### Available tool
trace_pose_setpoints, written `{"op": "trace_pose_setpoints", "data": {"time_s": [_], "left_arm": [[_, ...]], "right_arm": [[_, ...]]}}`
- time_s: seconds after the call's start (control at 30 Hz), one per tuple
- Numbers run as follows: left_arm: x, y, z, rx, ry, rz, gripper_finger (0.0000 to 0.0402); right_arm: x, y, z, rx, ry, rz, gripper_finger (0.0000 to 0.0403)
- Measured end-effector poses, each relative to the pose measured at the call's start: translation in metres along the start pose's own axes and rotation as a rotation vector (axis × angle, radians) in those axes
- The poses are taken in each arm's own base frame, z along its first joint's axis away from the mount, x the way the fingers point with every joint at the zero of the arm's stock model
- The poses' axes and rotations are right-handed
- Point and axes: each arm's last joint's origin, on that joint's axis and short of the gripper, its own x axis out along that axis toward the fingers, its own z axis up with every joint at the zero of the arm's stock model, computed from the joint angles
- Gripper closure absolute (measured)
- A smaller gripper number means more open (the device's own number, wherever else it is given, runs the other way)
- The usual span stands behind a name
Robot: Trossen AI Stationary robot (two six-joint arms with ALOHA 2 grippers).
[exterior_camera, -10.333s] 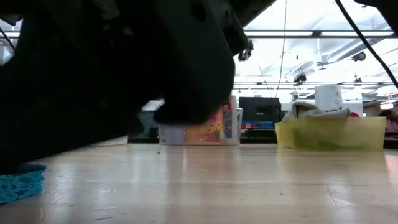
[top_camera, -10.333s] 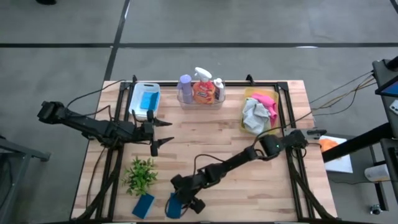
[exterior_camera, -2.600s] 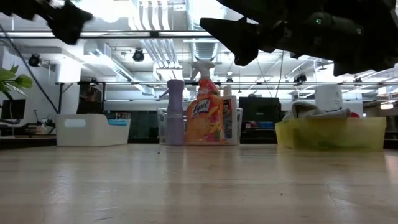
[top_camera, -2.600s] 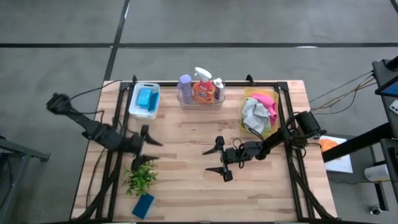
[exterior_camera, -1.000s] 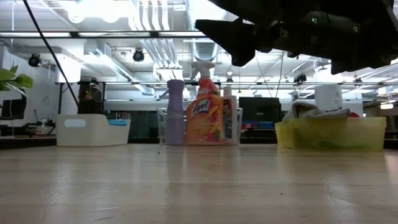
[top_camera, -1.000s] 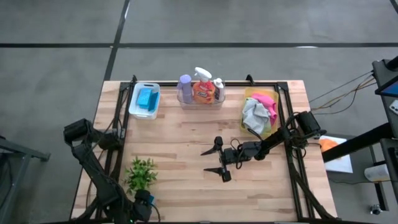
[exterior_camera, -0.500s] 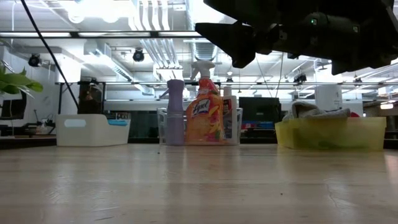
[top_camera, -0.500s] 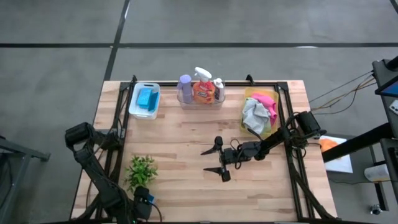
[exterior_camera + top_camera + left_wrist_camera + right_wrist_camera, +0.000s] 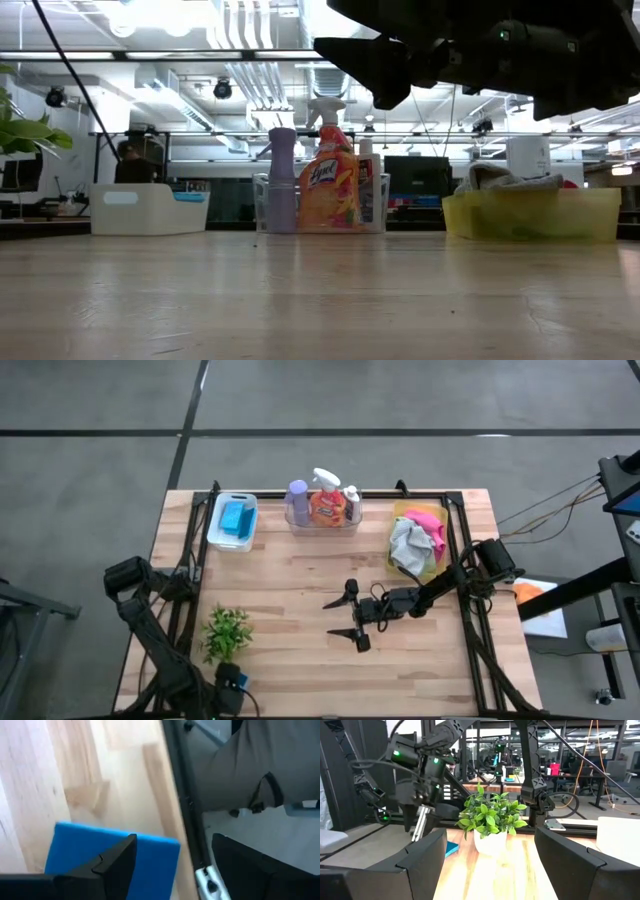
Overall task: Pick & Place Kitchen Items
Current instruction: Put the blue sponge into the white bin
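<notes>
One blue sponge (image 9: 240, 682) lies flat at the table's near left corner; it also shows in the left wrist view (image 9: 112, 855). My left gripper (image 9: 228, 686) is open right over it, one finger (image 9: 117, 857) above the sponge and the other past the table's edge. I cannot tell whether it touches the sponge. My right gripper (image 9: 330, 618) is open and empty above the table's middle. More blue sponges lie in the white tray (image 9: 216, 525). The purple bottle (image 9: 297, 492), orange spray bottle (image 9: 326, 505) and small white bottle (image 9: 352, 498) stand in the clear tray. The pink (image 9: 425, 520) and grey (image 9: 405, 545) cloths lie in the yellow tray.
A small potted plant (image 9: 226, 632) stands just beyond the sponge, close to my left arm; it also shows in the right wrist view (image 9: 492, 820). The three trays line the far edge. The table's near edge and a metal frame rail (image 9: 182, 795) run beside the sponge.
My left gripper has come down over the blue sponge at the near left corner. The plant has shifted a little toward the far edge, its leaves swaying. My right arm has risen and moved to the table's middle.
</notes>
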Motion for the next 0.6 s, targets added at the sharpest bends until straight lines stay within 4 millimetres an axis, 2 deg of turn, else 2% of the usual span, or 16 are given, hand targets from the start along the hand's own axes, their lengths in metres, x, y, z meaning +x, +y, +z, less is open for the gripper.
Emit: {"op": "trace_pose_setpoints", "data": {"time_s": [0.17, 0.33, 0.47, 0.6], "left_arm": [[-0.018, -0.009, 0.015, 0.035, -0.162, 0.041, 0.0165], [-0.050, -0.013, 0.021, 0.088, -0.442, 0.123, 0.0212], [-0.074, -0.012, 0.012, 0.118, -0.611, 0.147, 0.0240], [-0.075, -0.003, -0.003, 0.046, -0.577, 0.080, 0.0258]], "right_arm": [[0.001, 0.002, 0.001, 0.001, -0.002, 0.007, 0.0098], [0.016, 0.011, 0.002, -0.018, -0.010, 0.027, 0.0098], [0.037, 0.020, -0.007, -0.036, 0.021, 0.043, 0.0098], [0.055, 0.027, -0.017, -0.051, 0.073, 0.060, 0.0098]]}}
